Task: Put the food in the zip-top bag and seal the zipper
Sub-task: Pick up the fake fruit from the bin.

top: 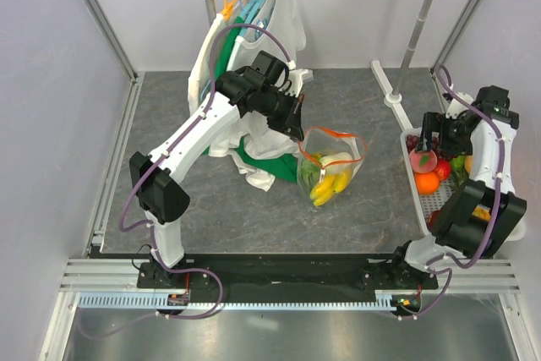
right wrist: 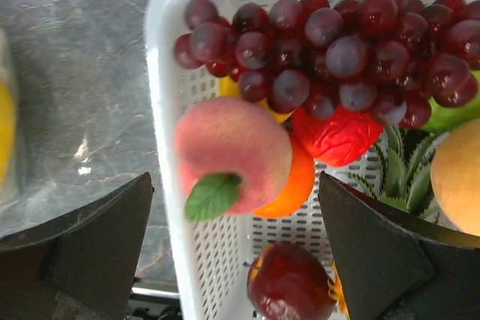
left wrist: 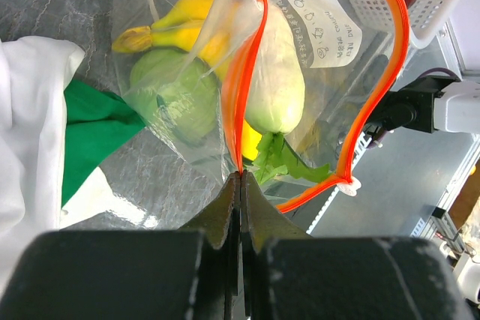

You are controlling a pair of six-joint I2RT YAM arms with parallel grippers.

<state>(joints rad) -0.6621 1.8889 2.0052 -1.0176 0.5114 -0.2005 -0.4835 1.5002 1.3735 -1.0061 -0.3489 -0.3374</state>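
Note:
The clear zip-top bag stands in the middle of the table with its red-orange zipper mouth held wide open. Inside are yellow bananas, a green fruit, a pale white-green piece and green leaves. My left gripper is shut on the zipper strip at the bag's left rim. The white slider sits at the strip's near end. My right gripper is open above the white basket, over a peach, an orange and a dark red apple.
The basket also holds purple grapes, a red piece and a yellow-orange fruit, at the table's right edge. White and green clothes hang from a rack and spill on the table behind the left arm. A rack pole base stands at the back right.

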